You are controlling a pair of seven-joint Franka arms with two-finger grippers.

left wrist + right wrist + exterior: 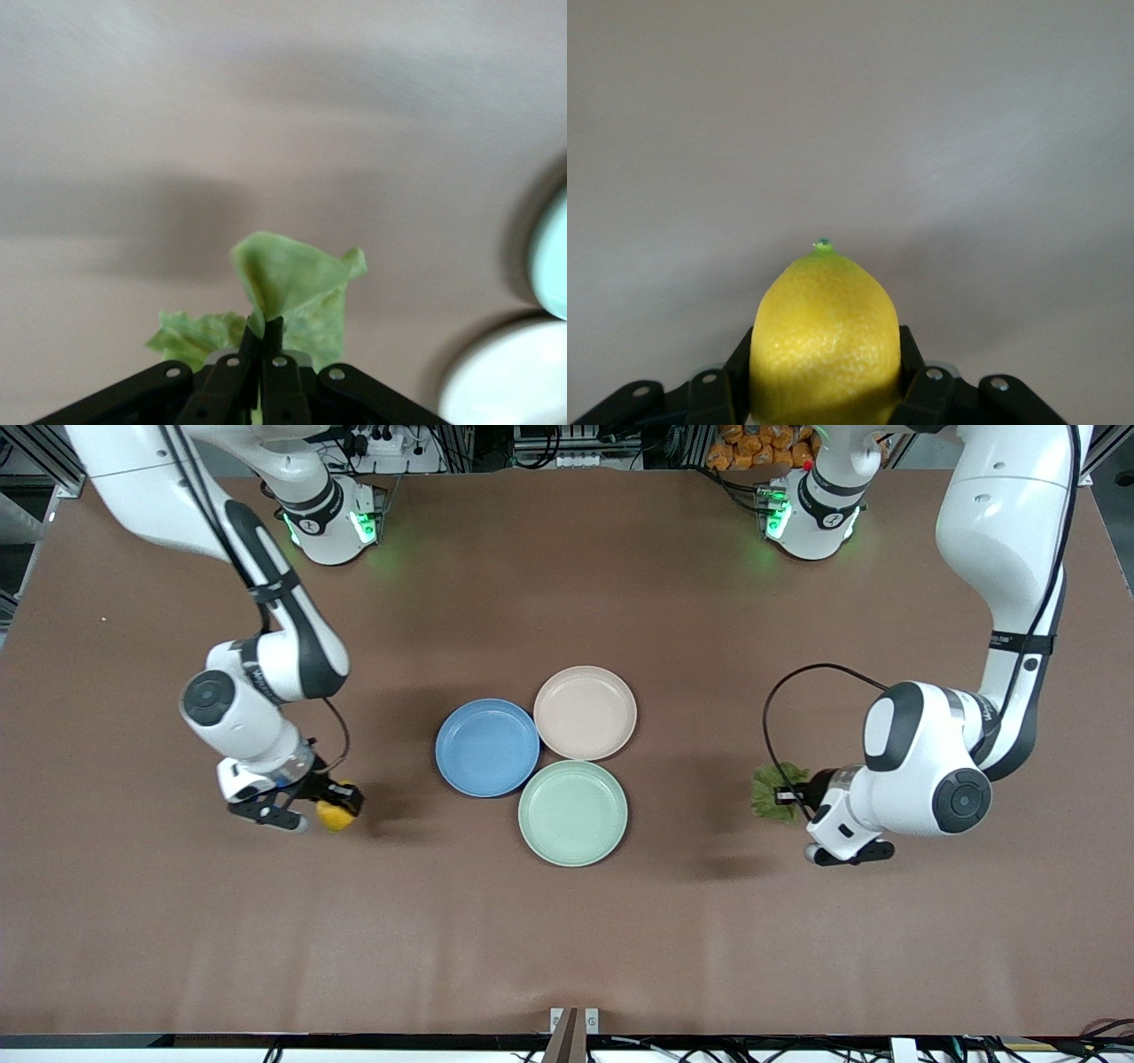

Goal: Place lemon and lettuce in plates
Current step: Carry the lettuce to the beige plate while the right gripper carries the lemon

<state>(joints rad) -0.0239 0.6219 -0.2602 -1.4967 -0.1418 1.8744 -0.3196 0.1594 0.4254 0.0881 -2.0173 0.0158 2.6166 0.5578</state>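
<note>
A brown table (pixel 567 921) bears three plates (pixel 487 746), all empty. The lemon (pixel 337 815) is pinched in the right gripper (pixel 341 797), the lettuce (pixel 772 793) in the left gripper (pixel 788 795), each ready for carrying to a plate.

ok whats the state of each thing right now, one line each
lemon: gripped by the right end effector
lettuce: pinched in the left end effector
blue plate: empty
beige-pink plate: empty
mint-green plate: empty
</note>
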